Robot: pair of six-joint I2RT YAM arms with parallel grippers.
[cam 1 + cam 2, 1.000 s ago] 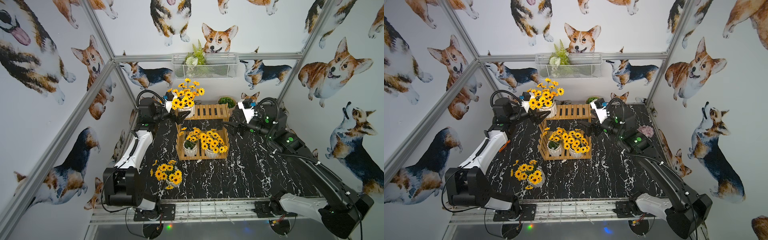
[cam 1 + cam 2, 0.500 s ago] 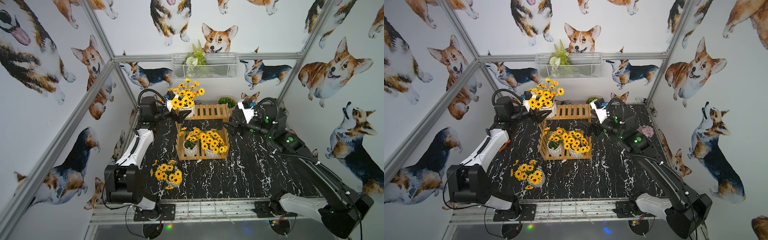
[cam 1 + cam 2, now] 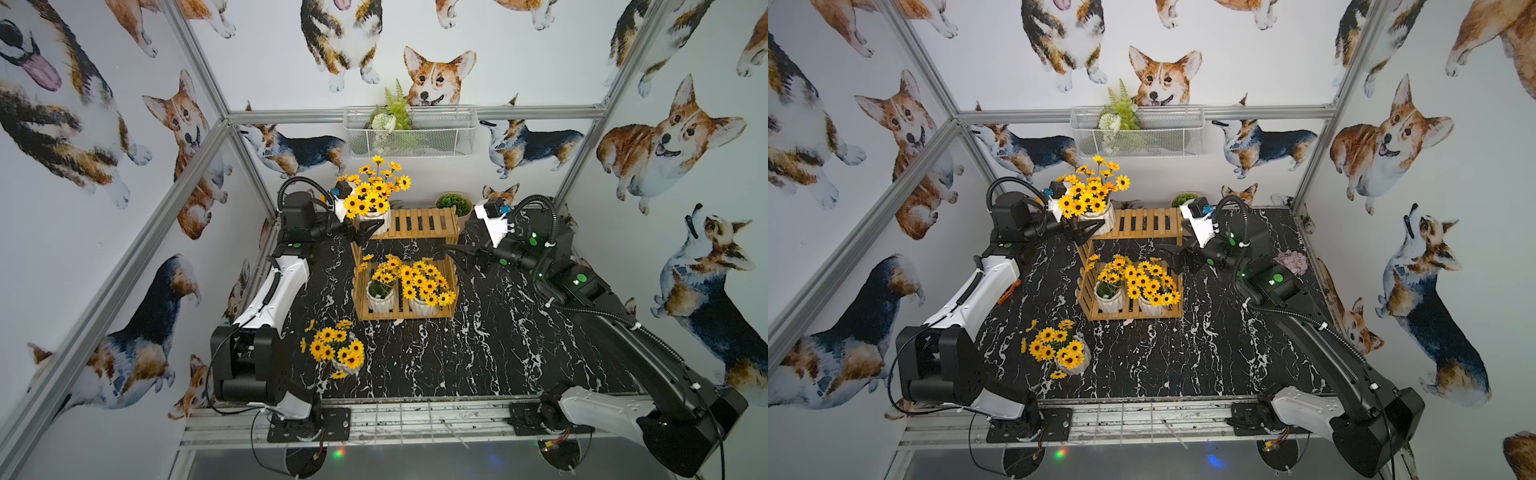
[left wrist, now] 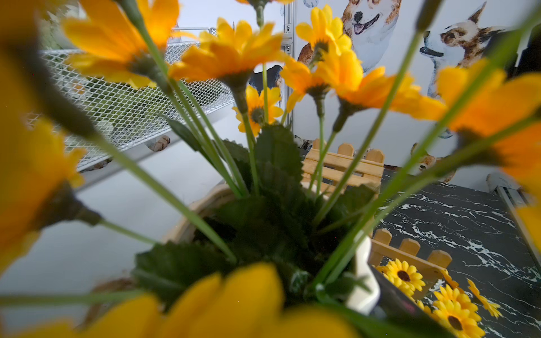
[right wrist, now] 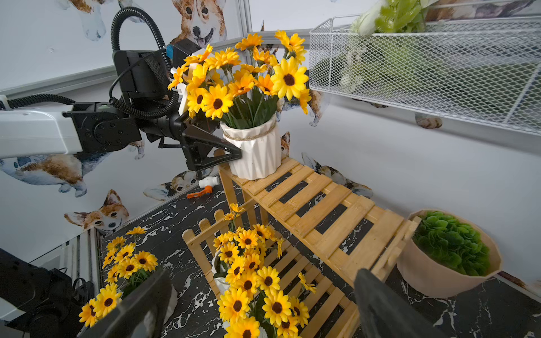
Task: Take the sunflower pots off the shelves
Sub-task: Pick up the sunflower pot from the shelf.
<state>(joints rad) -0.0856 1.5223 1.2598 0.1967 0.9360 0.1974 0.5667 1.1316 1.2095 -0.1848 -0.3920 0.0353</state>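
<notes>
The shelves (image 3: 419, 222) are a two-tier wooden rack at the back middle of the table. One sunflower pot (image 3: 374, 216) stands at the left end of the top tier. My left gripper (image 3: 371, 232) is open at that pot. One finger (image 5: 210, 152) lies along its side, the other is hidden. Yellow flowers (image 4: 234, 49) fill the left wrist view. Two sunflower pots (image 3: 380, 297) (image 3: 424, 305) sit side by side on the lower tier. Another sunflower pot (image 3: 345, 365) stands on the table at front left. My right gripper (image 3: 455, 257) hangs open and empty just right of the lower tier, also seen in the right wrist view (image 5: 263, 304).
A beige pot of green succulent (image 3: 453, 203) stands by the rack's back right corner. A white wire basket (image 3: 409, 133) with a fern hangs on the back wall above. Pale pink flowers (image 3: 1291, 262) lie behind the right arm. An orange-and-white tool (image 5: 203, 188) lies by the left wall.
My left gripper has edged a little to the right, closer in on the top-tier pot. The right arm and the pots have not moved.
</notes>
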